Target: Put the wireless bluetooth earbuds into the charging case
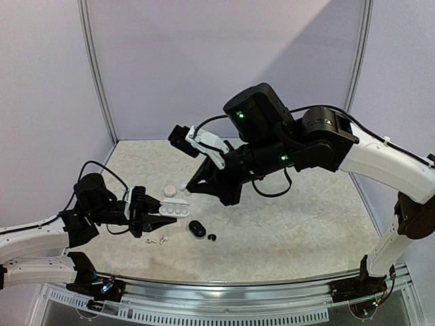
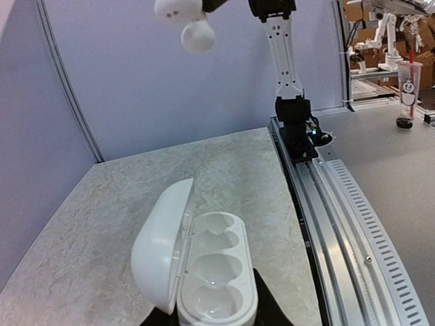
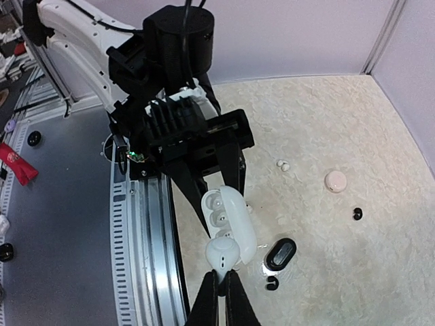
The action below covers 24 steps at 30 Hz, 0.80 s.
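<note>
- Nearest, along the table's front edge, a metal rail (image 1: 238, 299) carries both arm bases. The left wrist view cuts off its own fingers, leaving only dark tips under the case.
- Just past the rail, two loose white buds (image 1: 158, 240) lie close together on the table (image 1: 306, 224), too small to tell which way up.
- To their right sits a black case (image 1: 197, 229); I cannot tell whether its lid is up. A black bud (image 1: 212, 238) lies just beside it, not touching.
- The left gripper (image 1: 162, 212) is clamped on the base of the white charging case (image 2: 217, 272) and holds it off the table. The lid is swung open to one side, and four wells in a row show only their glossy white floors.
- Off the far end of the open case, the right gripper (image 3: 221, 275) is pinched tight on one white earbud (image 3: 223, 251). The left wrist view shows the bud clear of the case; in the top view the right arm's bulk makes the pinch hard to read.
- Farther back lies a round pale case (image 1: 169, 191), closed.
- A second black bud (image 3: 357, 214) lies alone, well apart from the black case. I can make it out only in the right wrist view.
</note>
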Motion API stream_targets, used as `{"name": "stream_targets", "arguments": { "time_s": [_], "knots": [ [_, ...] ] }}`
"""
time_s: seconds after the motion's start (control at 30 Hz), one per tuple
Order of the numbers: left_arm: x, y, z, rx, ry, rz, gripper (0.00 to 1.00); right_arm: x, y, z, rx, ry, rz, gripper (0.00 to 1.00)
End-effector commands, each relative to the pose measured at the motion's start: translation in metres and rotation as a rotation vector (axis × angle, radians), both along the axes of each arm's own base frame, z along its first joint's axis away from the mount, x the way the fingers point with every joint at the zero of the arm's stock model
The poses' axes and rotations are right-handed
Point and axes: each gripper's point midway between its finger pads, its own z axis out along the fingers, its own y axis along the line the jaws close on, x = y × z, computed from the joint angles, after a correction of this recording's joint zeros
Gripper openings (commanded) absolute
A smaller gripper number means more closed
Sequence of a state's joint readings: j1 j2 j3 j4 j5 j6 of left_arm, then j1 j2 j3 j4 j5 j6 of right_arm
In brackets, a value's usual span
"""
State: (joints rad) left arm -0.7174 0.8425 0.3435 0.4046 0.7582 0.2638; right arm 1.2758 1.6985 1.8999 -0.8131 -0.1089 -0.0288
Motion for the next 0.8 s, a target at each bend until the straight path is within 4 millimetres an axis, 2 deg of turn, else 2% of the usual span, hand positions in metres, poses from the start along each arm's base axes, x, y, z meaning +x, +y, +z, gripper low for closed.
{"name": "stream_targets", "arguments": {
  "time_s": [0.0,0.1,0.33,0.77],
  "knots": [
    [-0.014,-0.002,0.002,-0.003,0.014,-0.062,0.0,-0.012,0.007,-0.029,-0.155,-0.088,0.151,0.0],
    [-0.016,-0.001,0.003,-0.005,0.013,-0.069,0.0,-0.018,0.011,-0.04,-0.19,-0.121,0.2,0.0],
    [-0.016,-0.002,0.003,-0.003,-0.01,-0.073,0.0,-0.018,0.015,-0.037,-0.174,-0.117,0.183,0.0],
    [-0.021,-0.003,0.005,-0.003,-0.011,-0.105,0.0,-0.018,0.017,-0.054,-0.235,-0.187,0.26,0.0]
  ]
}}
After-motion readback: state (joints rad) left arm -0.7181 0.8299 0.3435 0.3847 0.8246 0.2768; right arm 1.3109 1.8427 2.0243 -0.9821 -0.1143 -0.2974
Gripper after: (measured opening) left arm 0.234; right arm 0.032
